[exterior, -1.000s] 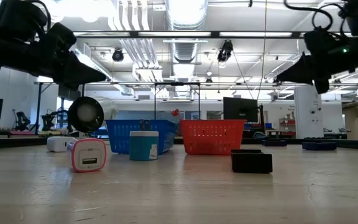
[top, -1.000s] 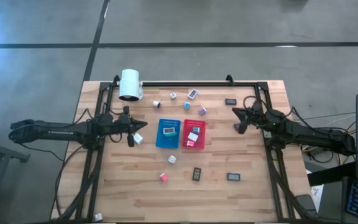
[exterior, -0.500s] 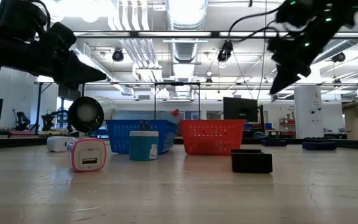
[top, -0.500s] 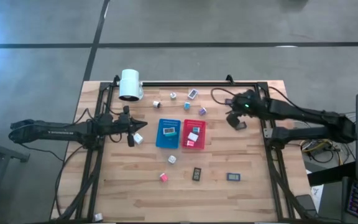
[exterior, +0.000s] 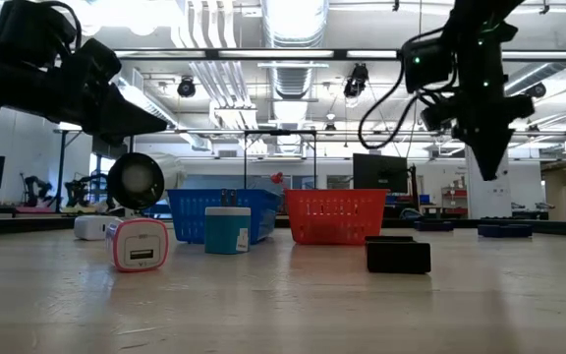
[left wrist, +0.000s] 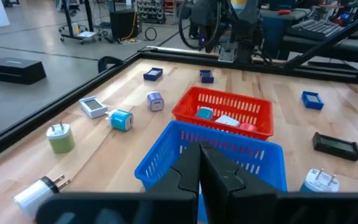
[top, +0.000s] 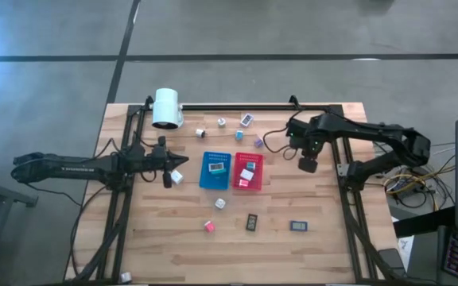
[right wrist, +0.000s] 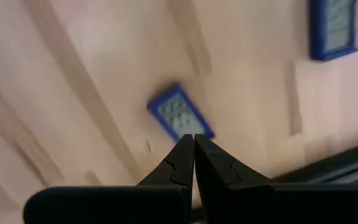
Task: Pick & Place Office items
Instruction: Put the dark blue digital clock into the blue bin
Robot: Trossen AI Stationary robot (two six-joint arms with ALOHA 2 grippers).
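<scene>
Right gripper (top: 307, 164) hangs right of centre in the high view, pointing down at the table, fingers pressed together, holding nothing. In its wrist view the closed tips (right wrist: 193, 149) sit just under a blue-framed flat item (right wrist: 180, 114) lying on the wood; a second blue-framed item (right wrist: 334, 27) lies at that frame's upper right. In the low view this gripper (exterior: 489, 162) is at upper right, well above the table.

Left of it in the high view: red tray (top: 257, 171) and blue tray (top: 203, 173) side by side at centre, each with small items inside. Above the trays a scatter of small cubes, one purple cube (top: 258, 143) nearest the right gripper. Below the trays: white cube (top: 220, 203), pink cube (top: 209, 226), dark flat item (top: 252, 222), another dark flat item (top: 298, 226).

Left gripper (top: 175, 160) at left of centre, level, fingers closed, empty, tips toward the blue tray; a white cube (top: 176, 177) lies just below it. White cylinder (top: 166, 108) at upper left of the table.
</scene>
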